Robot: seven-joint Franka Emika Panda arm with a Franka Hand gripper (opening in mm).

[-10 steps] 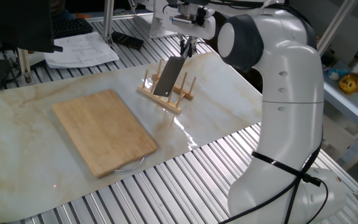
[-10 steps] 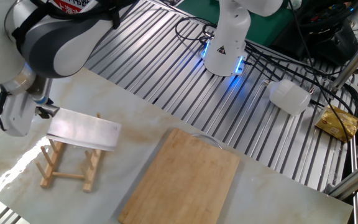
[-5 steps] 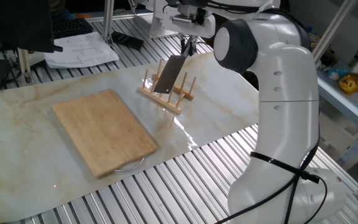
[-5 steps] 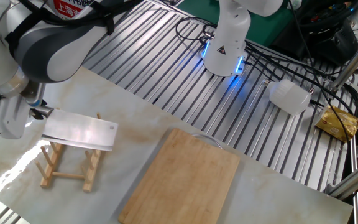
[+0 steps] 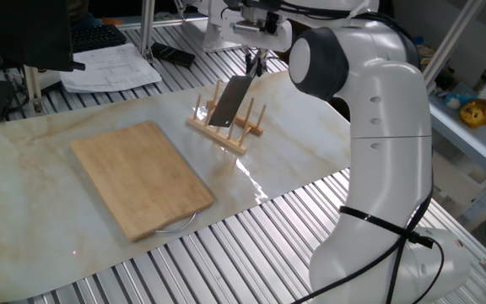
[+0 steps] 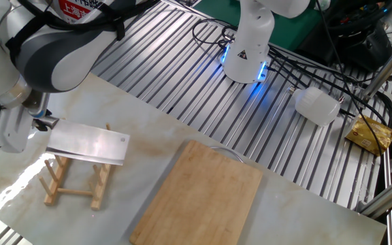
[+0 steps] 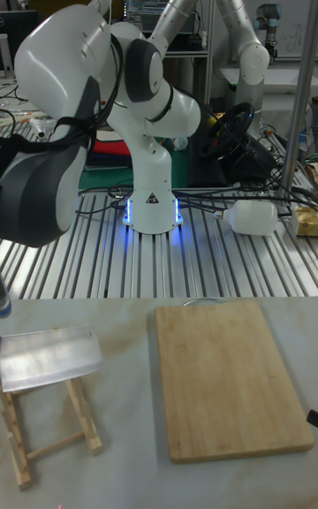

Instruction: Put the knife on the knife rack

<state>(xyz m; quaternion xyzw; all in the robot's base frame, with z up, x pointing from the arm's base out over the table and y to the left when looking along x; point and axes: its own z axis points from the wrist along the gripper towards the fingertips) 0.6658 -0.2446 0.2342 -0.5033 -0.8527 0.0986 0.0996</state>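
holding the knife (image 5: 229, 102) by its handle, gripper (image 5: 252, 64) closed on it | blade hangs tilted just above the knife rack (image 5: 226, 127) | advice: lower slowly, blade between peg rows

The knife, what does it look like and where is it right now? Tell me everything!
The knife is a cleaver with a broad, rectangular, dull-grey metal blade that has a small hole near one corner. It is held edge-down, blade slanted, just above the pegs of the small wooden knife rack. The robot's hand grips its handle, which is mostly hidden. Whether the blade already touches the pegs cannot be told.
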